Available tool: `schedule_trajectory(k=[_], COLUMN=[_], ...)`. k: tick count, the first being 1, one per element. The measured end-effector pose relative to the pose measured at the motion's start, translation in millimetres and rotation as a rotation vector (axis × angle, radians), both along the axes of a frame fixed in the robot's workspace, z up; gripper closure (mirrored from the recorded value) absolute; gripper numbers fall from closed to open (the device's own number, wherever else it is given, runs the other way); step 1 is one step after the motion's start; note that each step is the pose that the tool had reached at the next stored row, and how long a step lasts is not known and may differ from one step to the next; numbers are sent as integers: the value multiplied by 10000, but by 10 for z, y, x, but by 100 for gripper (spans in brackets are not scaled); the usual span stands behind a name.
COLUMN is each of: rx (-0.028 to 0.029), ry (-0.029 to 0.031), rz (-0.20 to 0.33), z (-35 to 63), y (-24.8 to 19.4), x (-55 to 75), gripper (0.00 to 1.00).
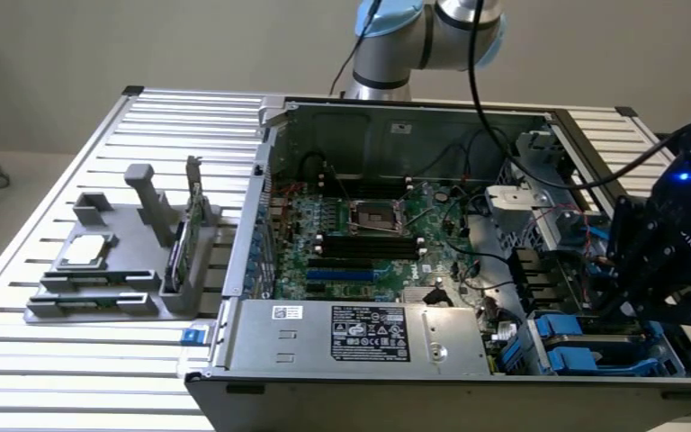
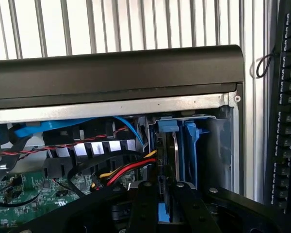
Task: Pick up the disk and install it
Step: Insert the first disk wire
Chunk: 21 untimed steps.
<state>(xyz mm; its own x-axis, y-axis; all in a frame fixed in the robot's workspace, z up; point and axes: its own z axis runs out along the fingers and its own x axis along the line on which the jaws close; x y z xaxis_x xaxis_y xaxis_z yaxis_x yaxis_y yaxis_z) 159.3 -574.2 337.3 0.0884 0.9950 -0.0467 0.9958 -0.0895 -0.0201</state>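
In the exterior view an open computer case [image 1: 442, 270] lies on a slatted metal table [image 1: 33, 369], its green motherboard [image 1: 370, 238] exposed and a silver power supply box [image 1: 363, 335] running along the near wall. The black gripper [image 1: 633, 301] hangs at about four o'clock from the motherboard, down in the drive bay corner of the case on the exterior view's right, just above the blue drive rails [image 1: 586, 346] seated there. The wrist view looks past the two black fingers [image 2: 145, 208], which stand close together, clenched on the blue-framed edge of the disk [image 2: 170, 155]; the disk stands on edge in the bay slot, its thin metal side showing between blue plastic rails, with the grey bay wall [image 2: 218, 150] just beside it. Red, yellow and black power wires [image 2: 123, 172] run near the fingers, and a flat blue data cable [image 2: 53, 127] crosses under the dark case rim [image 2: 116, 73]. At about nine o'clock from the case, close beside it, a grey parts holder [image 1: 112, 270] sits on the table with a small square silver chip [image 1: 87, 250] lying flat on it and a thin card [image 1: 181, 247] standing on edge in its slot.
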Motion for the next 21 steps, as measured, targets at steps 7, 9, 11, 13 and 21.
schedule_trajectory(k=[7, 9, 11, 13, 21], rx=[-11, -15, -20, -20, -21], ry=[194, 263, 327, 367, 535], rz=[-63, -73, -76, -76, -55], z=[-8, -8, -9, -10, -10], y=[-2, -2, -3, -3, -22], x=[30, 43, 60, 73, 83], gripper=[84, 84, 84, 84, 84])
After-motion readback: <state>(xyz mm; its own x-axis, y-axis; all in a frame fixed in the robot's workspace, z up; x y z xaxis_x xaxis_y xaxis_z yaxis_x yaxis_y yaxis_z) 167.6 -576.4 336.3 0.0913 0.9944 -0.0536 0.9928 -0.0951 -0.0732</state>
